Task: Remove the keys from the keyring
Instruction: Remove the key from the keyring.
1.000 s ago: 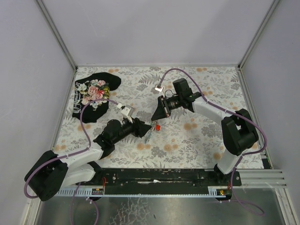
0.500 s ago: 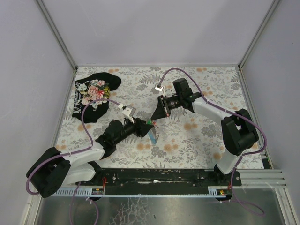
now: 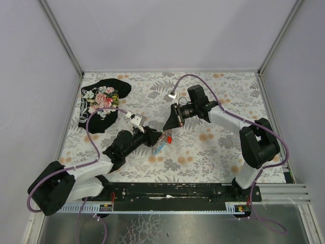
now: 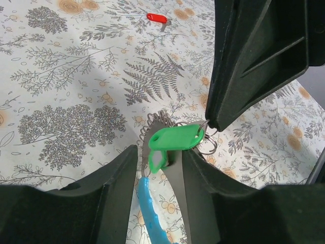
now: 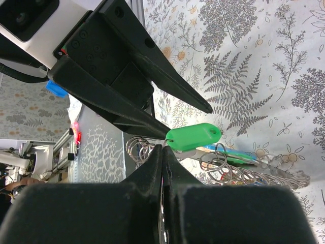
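Observation:
The keyring (image 5: 216,161) of thin silvery rings hangs just above the patterned table, with its chain (image 5: 269,176) trailing right. My right gripper (image 5: 163,151) is shut on a ring wire beside a green-headed key (image 5: 194,136). In the left wrist view the right gripper (image 4: 216,124) comes down from the upper right onto the rings. My left gripper (image 4: 160,152) stands open around the hanging grey and light-blue fob (image 4: 152,213) and the green key (image 4: 176,138). The grey part lies against the right finger (image 4: 203,188). A red-headed key (image 4: 156,18) lies loose on the table. From above, both grippers meet at the key cluster (image 3: 161,142).
A black floral cloth (image 3: 101,104) lies at the back left of the table. Walls close the table (image 3: 223,152) in on the left, back and right. The arm bases and a black rail (image 3: 172,192) run along the near edge.
My left gripper's jaws have narrowed around the fob, and the gripper has shifted slightly under the rings. The right arm has stayed still, shut on the ring.

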Available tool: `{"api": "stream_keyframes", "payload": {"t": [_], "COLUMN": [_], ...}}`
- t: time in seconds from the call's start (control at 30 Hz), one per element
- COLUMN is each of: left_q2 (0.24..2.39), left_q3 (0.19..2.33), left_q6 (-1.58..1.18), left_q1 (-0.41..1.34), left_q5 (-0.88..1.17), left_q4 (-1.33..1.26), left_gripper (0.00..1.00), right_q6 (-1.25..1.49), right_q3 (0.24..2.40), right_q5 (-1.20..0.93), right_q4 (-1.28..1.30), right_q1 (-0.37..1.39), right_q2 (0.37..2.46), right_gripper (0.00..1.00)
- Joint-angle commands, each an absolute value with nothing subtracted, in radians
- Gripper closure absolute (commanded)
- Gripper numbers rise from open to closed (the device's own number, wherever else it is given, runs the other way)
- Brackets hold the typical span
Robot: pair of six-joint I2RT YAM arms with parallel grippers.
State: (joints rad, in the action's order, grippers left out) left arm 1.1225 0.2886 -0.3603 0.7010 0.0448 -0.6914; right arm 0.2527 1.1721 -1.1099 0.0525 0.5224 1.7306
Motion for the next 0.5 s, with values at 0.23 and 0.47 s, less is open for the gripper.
{"api": "stream_keyframes", "payload": {"t": [0.23, 0.47], "left_q2": [1.137, 1.156], "left_q3": [0.313, 0.316], "left_q6": [-0.23, -0.231], "left_q1": [0.714, 0.725], "left_q5": [0.119, 0.043], "left_q4": [-0.767, -0.788], "left_gripper": [0.54, 0.55], "right_q6": [0.3, 0.319], "right_q3": [1.166, 1.158], "right_q5": [-1.164, -1.171], "right_q4": [-0.023, -0.043], "right_q1": [0.52, 0.519], "right_q2": [1.693, 1.696], "right_gripper": [1.0, 1.0]}}
